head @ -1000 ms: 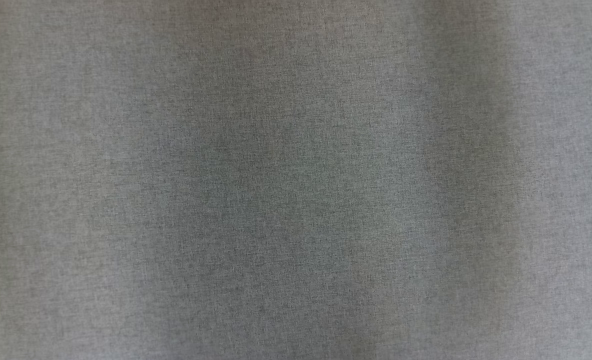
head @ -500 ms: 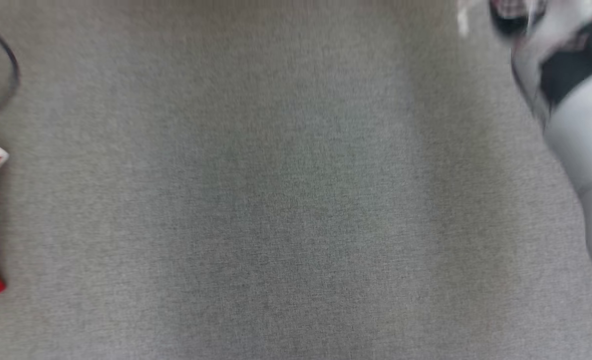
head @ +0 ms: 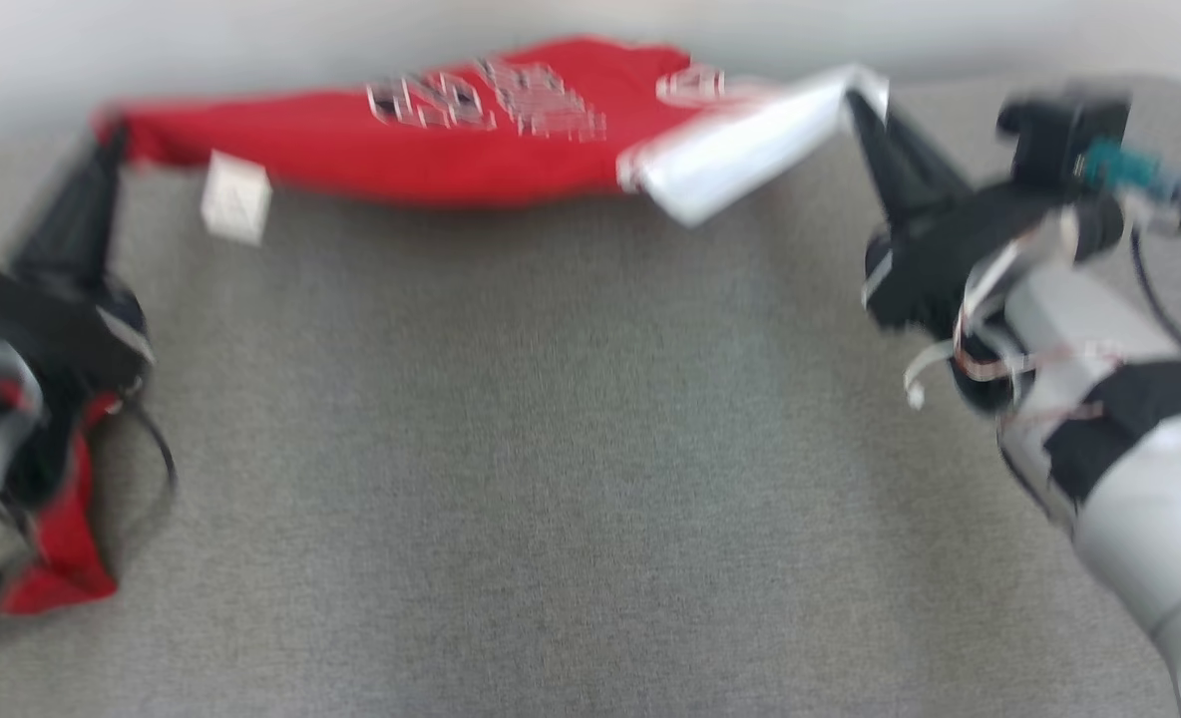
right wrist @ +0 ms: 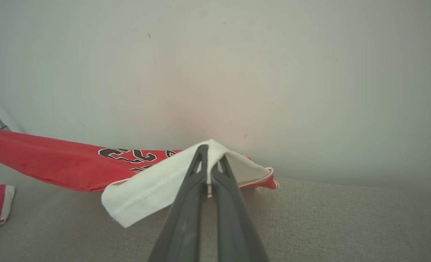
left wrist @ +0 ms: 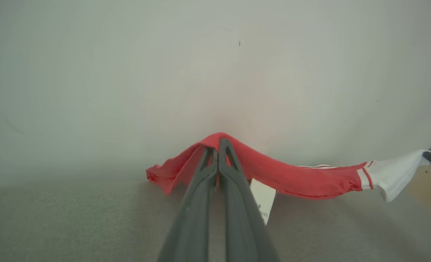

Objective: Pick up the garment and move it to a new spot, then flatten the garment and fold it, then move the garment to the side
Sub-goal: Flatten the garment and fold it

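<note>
The red garment [head: 401,165] hangs stretched between both grippers at the far edge of the grey surface [head: 571,469], against the pale wall [left wrist: 128,72]. The left gripper [left wrist: 217,145] is pinched tight on its red edge. The right gripper [right wrist: 209,154] is clamped on the white sleeve [right wrist: 153,189], and a white tag [head: 236,199] dangles.

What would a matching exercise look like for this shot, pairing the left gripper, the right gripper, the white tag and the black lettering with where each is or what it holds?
Things: 1 left gripper; 2 right gripper; 3 white tag; 4 black lettering.
States: A shut on the white sleeve; B hangs below the garment; C shut on the garment's red edge; D printed on the red cloth between the grippers.
Pairs: 1-C, 2-A, 3-B, 4-D.
</note>
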Motion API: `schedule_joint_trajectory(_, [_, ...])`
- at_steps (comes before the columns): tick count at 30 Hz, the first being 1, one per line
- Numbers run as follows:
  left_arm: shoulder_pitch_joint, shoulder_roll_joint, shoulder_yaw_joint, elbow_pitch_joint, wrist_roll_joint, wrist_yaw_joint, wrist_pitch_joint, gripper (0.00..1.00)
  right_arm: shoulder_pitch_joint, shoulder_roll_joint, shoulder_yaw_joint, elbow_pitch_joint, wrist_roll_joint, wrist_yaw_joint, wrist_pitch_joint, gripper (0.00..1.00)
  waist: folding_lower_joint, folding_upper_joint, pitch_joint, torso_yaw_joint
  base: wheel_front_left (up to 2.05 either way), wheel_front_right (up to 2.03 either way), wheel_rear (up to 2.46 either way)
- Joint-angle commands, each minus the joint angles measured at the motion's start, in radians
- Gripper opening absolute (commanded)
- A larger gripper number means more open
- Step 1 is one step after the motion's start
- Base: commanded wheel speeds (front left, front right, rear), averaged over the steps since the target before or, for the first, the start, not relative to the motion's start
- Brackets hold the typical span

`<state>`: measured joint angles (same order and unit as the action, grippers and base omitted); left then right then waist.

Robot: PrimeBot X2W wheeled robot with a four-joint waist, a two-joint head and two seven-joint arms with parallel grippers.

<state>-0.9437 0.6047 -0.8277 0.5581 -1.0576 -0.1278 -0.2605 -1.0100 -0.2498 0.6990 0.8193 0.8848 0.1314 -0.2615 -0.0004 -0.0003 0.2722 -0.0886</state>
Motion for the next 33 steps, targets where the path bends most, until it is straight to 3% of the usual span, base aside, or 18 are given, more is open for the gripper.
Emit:
schedule_joint_trajectory(1, [0.058, -0.003, 0.004, -0.010, 0.031, 0.001, -0.007, 0.00, 0.036, -0.019, 0.010, -0.016, 0.017, -0.001, -0.005, 0.00, 0.0004, 0.0003, -0.091, 0.001, 0.00, 0.00, 0.00])
schedule_joint_trajectory(17, [0.588, -0.115, 0.178, -0.129, 0.331, 0.097, -0.007, 0.00, 0.459, -0.199, 0.094, -0.230, 0.141, -0.001, 0.025, 0.00, 0.0004, 0.0003, -0.291, 0.016, 0.00, 0.00, 0.00])
schedule_joint_trajectory(25, [0.731, -0.152, 0.232, -0.132, 0.376, 0.086, -0.007, 0.00, 0.615, -0.234, 0.030, -0.292, 0.126, -0.001, 0.050, 0.00, 0.0004, 0.0003, -0.321, 0.016, 0.00, 0.00, 0.00])
schedule_joint_trajectory(33, [0.821, -0.211, 0.280, -0.099, 0.428, 0.091, -0.007, 0.00, 0.804, -0.244, -0.115, -0.353, 0.090, -0.001, 0.107, 0.00, 0.0004, 0.0003, -0.331, 0.020, 0.00, 0.00, 0.00])
